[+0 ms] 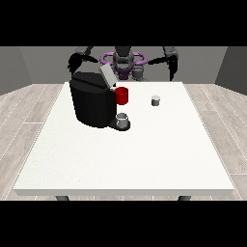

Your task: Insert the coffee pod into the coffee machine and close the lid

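A black coffee machine [91, 103] stands on the white table [125, 154] at the left, with its grey lid [107, 75] tilted up and open. A small grey coffee pod [155, 100] stands upright on the table to the right of the machine, with nothing touching it. The hand at the view's right [172, 71] hangs beyond the table's far edge, well behind the pod. Just behind the machine's top corner, the hand at the view's left [73, 62] is raised. Neither hand touches anything.
A red pod holder sticks out from the machine's front, between it and the pod. A grey cup [123, 119] sits on the machine's drip base. The robot's torso [123, 60] is behind the far edge.
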`<action>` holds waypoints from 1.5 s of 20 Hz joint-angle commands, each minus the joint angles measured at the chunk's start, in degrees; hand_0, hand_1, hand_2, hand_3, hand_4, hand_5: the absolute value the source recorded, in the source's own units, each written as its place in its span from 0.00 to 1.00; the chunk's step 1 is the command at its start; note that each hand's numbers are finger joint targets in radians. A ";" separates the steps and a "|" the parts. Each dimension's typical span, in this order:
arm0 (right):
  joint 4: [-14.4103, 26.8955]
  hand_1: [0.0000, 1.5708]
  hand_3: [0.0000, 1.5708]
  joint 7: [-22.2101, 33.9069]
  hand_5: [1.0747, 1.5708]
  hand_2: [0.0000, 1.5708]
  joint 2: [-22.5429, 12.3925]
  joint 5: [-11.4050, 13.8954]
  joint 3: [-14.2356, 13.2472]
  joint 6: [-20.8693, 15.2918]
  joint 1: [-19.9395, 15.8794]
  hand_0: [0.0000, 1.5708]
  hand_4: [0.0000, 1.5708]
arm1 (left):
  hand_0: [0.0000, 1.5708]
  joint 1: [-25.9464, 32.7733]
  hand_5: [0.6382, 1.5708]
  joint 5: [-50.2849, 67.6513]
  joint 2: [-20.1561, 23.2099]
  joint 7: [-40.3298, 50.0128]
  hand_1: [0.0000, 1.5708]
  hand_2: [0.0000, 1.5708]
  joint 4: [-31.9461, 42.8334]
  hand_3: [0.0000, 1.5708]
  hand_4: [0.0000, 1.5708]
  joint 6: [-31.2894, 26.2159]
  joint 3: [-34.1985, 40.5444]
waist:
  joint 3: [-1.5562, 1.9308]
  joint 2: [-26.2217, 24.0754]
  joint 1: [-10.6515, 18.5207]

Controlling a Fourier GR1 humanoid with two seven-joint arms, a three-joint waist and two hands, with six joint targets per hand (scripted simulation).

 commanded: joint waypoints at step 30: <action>11.05 0.00 0.00 0.91 1.00 0.00 -0.26 2.94 -0.02 -4.23 -9.10 0.00 0.27 | 0.39 -18.40 1.00 -20.05 5.06 -5.76 0.39 0.47 37.12 0.30 0.00 3.69 -2.00 | 0.01 6.16 -0.79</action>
